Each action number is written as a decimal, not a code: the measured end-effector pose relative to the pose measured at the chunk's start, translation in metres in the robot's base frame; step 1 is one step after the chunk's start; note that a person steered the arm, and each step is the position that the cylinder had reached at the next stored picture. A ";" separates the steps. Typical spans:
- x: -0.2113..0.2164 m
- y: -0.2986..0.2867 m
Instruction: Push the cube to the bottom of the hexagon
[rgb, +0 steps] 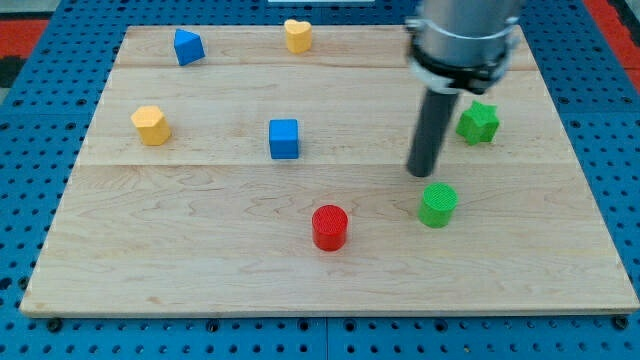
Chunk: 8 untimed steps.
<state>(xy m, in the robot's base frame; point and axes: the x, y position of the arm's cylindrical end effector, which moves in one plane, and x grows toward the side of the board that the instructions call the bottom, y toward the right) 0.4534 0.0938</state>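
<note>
Wooden board (200, 250) carries the blue cube (284, 138) mid-left, the yellow hexagon (151, 125) further left, while my tip (421, 172) (a bare rod, no jaws) stands far right, so a skewed push may drive the cube past.

Blue cube (284, 139) sits mid-board, well right of the yellow hexagon (151, 125).

Wooden board (200, 280) on a blue holed table, my tip (421, 173) right of centre just above a green round block (437, 204), green star (478, 122) to its right, blue cube (284, 138) at centre, yellow block, maybe a hexagon (151, 125), at left, red cylinder (329, 227) low centre
</note>
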 end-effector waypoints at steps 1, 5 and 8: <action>0.040 0.042; 0.007 0.030; 0.007 0.021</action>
<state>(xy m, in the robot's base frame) 0.4599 0.1144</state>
